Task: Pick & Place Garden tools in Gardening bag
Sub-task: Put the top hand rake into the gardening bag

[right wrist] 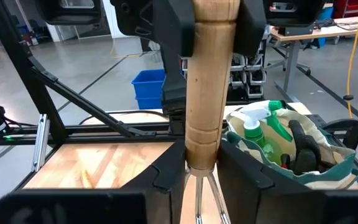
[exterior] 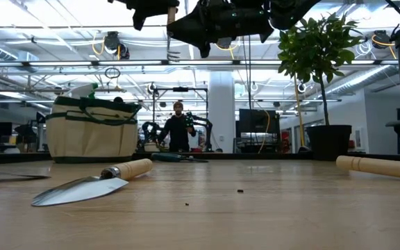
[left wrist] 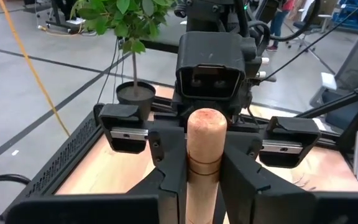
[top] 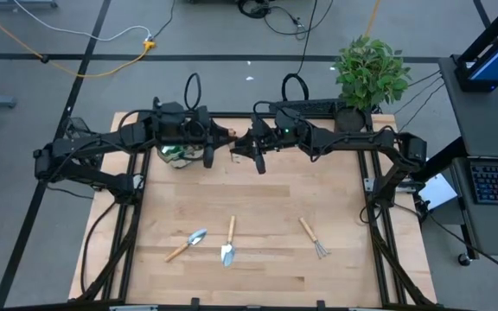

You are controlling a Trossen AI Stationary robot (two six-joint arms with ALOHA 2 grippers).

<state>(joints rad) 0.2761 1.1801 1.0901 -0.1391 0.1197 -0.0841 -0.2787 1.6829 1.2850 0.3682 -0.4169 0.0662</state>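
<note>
Already stowed in the tan fabric bag with dark green trim [right wrist: 328, 163], upper left of centre: a green spray bottle [right wrist: 253, 134] and dark shears [right wrist: 300, 146]. Held aloft just right of it, a wooden-handled fork rake [left wrist: 204, 146], clenched in the left gripper [left wrist: 202, 186] and grasped too by the right gripper [right wrist: 202, 183]. Left lying low on the pale wooden table [top: 258, 194]: two silver trowels [top: 188, 244] [top: 229, 244] and another rake [top: 313, 238]; beyond, a leafy potted plant [top: 370, 73] and a distant person [exterior: 178, 128] in a bright workshop.

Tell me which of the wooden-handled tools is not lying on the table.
The fork rake between the arms: it is held in the air, its handle in the left gripper. The two trowels and the other rake lie on the table.
</note>
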